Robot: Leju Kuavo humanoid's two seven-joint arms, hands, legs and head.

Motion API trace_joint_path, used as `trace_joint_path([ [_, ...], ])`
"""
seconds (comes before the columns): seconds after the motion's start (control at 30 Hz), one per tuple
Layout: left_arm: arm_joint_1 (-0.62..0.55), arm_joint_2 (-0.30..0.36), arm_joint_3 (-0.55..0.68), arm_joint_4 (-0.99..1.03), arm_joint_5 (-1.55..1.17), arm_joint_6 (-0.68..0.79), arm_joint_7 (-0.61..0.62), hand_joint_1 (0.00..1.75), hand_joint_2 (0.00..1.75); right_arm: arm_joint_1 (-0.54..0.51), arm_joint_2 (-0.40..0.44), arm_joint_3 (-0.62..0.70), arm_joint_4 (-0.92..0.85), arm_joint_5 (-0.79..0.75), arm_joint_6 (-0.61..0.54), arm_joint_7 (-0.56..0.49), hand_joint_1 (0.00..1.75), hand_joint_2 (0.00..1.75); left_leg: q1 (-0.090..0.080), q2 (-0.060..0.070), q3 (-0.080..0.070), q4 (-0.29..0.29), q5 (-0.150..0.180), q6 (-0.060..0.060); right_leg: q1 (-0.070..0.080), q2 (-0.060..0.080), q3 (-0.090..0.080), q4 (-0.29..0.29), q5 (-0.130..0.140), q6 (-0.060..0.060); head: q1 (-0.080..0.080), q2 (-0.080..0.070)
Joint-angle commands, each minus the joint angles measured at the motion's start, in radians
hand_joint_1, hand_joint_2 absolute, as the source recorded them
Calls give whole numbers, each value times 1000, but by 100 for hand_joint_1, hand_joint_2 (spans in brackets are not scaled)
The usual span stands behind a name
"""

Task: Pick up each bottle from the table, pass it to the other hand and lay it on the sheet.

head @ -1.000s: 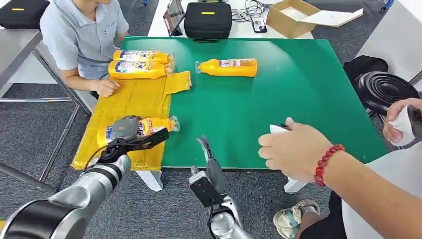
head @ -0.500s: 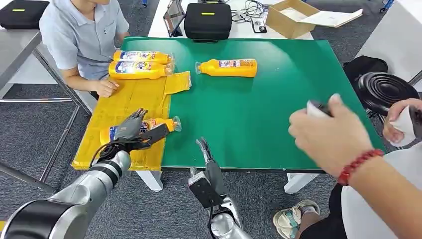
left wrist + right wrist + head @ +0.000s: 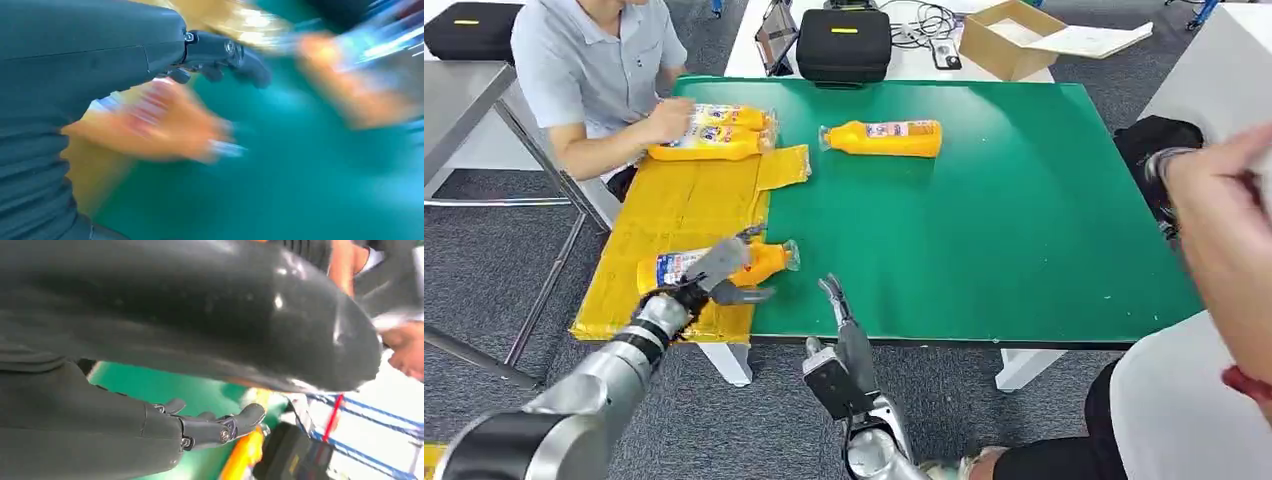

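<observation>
A second ago my left hand lay wrapped over the nearest bottle at the lower left; now it has let go, fingers spread just at the bottle's near side. The bottle lies on its side on the near part of the yellow sheet, its cap poking past the sheet's right edge onto the green table. In my left wrist view that bottle is an orange blur beside my fingers.

At the upper left, the seated person's hand has moved up from the sheet and rests on the two bottles stacked at the sheet's far end. Top centre, another bottle lies on the bare green table, well apart from the sheet.

Bottom centre, my right hand hangs off the table's near edge, fingers extended, holding nothing.

At the right, a second person's hand, earlier over the table, has drawn back to the frame's right edge.
</observation>
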Motion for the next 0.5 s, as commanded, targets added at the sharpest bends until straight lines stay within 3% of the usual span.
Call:
trace_joint_path([
  [0.03, 243, -128, 64, -558, 516, -185, 79, 0, 175, 40, -98, 17, -199, -1, -66, 1, 0, 175, 1, 1, 1, 0, -2, -1, 1, 0, 2, -2, -1, -1, 0, 0],
  [0.13, 330, -102, -32, -714, 693, -184, 87, 0, 175, 92, -125, -58, -312, -28, -50, 1, 0, 175, 1, 3, 1, 0, -4, -1, 2, 2, 1, -1, -2, -2, 0, 0],
  [0.27, 433, -74, -109, -888, 818, -118, 87, 0, 175, 124, -161, -166, -388, 56, -135, 1, 0, 175, 2, 3, -1, 1, -5, -2, 3, 1, -1, -1, -3, -2, -1, 0],
  [0.33, 459, -70, -130, -935, 886, -110, 114, 0, 175, 93, -209, -201, -311, 143, -162, 1, 0, 175, 2, 3, -2, 1, -5, -2, 3, 2, -2, -2, -3, -2, -1, 0],
  [0.37, 475, -69, -145, -955, 929, -86, 125, 0, 175, 53, -232, -261, -164, 251, -133, 4, 0, 175, 3, 4, 0, 1, -5, -2, 4, 2, 0, -3, -3, -2, 0, 0],
  [0.4, 484, -68, -156, -962, 932, -68, 126, 0, 175, 37, -247, -296, -120, 332, -167, 17, 0, 175, 3, 3, 1, 0, -5, -2, 4, 1, 2, -4, -3, -2, 0, 0],
  [0.43, 492, -67, -173, -967, 935, -56, 123, 0, 175, 31, -259, -345, -111, 339, -129, 1, 0, 175, 2, 3, -1, -2, -3, -1, 3, 2, 0, -5, 0, -1, 0, 0],
  [0.47, 503, -60, -195, -978, 823, 77, 90, 0, 175, 2, -276, -419, -27, 552, -169, 91, 0, 175, 3, 3, 0, -2, -3, -1, 3, 2, 1, -6, 0, -1, 0, 0],
  [0.5, 514, -61, -228, -982, 815, 102, 75, 0, 175, -21, -286, -457, 20, 539, -153, 50, 0, 175, 2, 2, 0, -3, -2, -1, 3, 0, 1, -6, 0, -1, 0, 0],
])
